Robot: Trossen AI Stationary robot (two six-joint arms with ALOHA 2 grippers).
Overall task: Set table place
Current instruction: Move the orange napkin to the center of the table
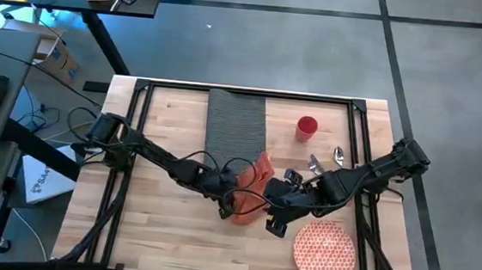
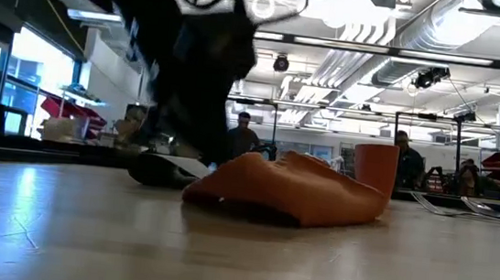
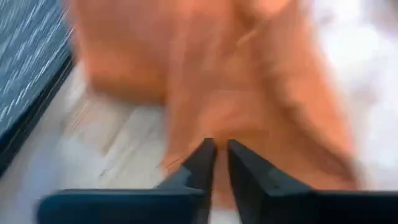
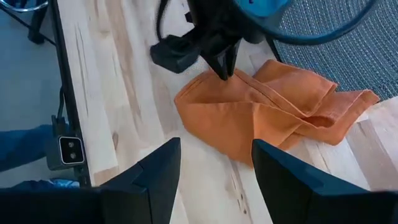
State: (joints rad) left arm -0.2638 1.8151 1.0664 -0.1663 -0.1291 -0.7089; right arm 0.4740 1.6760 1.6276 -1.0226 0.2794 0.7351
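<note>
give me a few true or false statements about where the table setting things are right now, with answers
1. The crumpled orange cloth napkin lies on the light wooden table. True.
2. The round red-and-white patterned plate sits on the dark grey ribbed placemat. False: it sits on bare wood, apart from the placemat.
3. The left pincer is shut on the napkin. True.
4. The right pincer is shut on the small red cup. False: it is open, near the napkin.
5. The cup lies tipped over. False: it stands upright.

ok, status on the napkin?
Left hand shut on napkin, pinching its edge. Right hand open, just short of it. Napkin crumpled on table, partly on placemat. Plate, cup clear.
</note>
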